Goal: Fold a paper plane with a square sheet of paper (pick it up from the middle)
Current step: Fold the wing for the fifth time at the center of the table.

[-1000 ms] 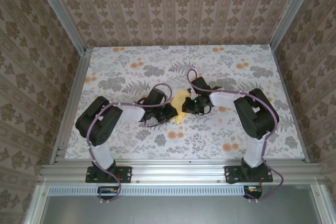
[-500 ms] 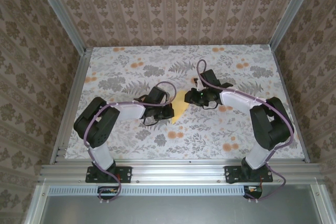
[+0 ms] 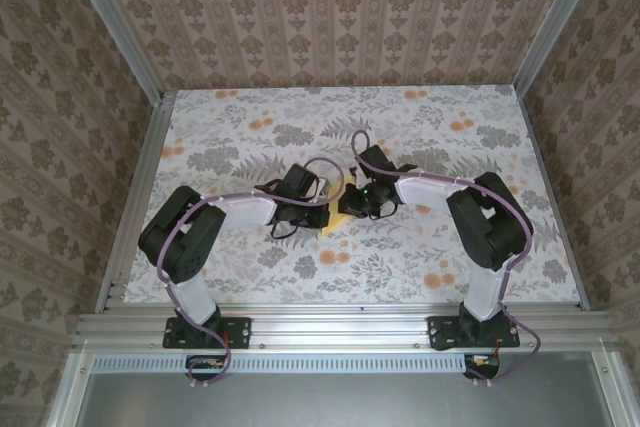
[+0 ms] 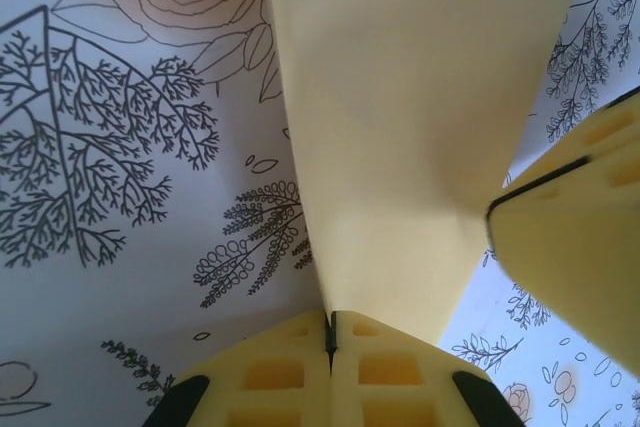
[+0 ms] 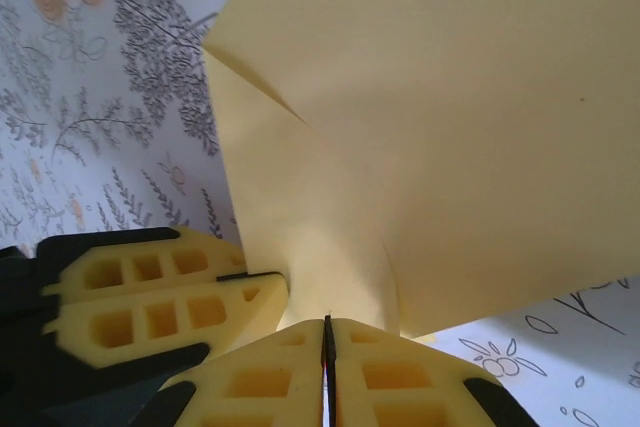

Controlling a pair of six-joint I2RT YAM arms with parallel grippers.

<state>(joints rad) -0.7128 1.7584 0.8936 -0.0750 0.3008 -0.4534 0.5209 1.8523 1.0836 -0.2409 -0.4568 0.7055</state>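
Note:
The pale-yellow square sheet of paper hangs bent into a loose fold between both grippers at the table's middle. In the left wrist view my left gripper is shut, pinching the sheet's lower edge, which rises up and away from the jaws. The right gripper's yellow fingers show close on the right. In the right wrist view my right gripper is shut where the curled sheet meets its tips. The left gripper's fingers lie just to its left. From above, the left gripper and right gripper nearly touch.
The table has a white cloth printed with grey leaves and orange flowers. Patterned walls close it in on three sides, with metal rails along the near edge. Both arms reach inward from their bases.
The right gripper swung out to the back right, then came back to the sheet and shut beside the left gripper. The left gripper closed tighter on the sheet, which looks more bunched.

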